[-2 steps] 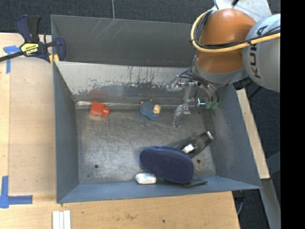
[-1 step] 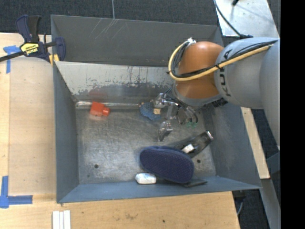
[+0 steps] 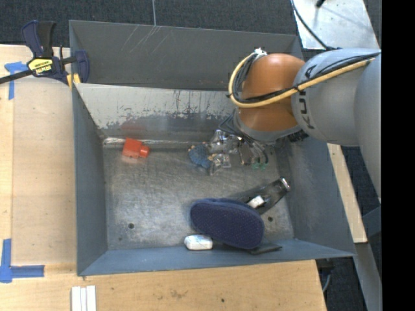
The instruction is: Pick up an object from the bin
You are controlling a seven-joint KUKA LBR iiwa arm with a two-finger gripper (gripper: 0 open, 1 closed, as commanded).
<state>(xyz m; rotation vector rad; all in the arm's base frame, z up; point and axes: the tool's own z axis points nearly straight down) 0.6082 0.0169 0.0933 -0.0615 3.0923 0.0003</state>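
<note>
My gripper (image 3: 224, 149) hangs low at the back right of the bin, under the orange wrist cover. Its metal parts sit right beside a small blue thing (image 3: 200, 159) on the bin floor, which lies just to their left and may be touching them. Whether that blue thing is gripped is not visible. A small green thing (image 3: 260, 166) lies just right of the gripper. A black elongated tool with a pale end (image 3: 268, 195) lies on the floor in front of the gripper.
A dark blue oval padded thing (image 3: 227, 223) lies at the front middle, with a small white lump (image 3: 198, 242) at its front left edge. A red-orange block (image 3: 135, 149) sits alone at the back left. The arm fills the bin's back right corner.
</note>
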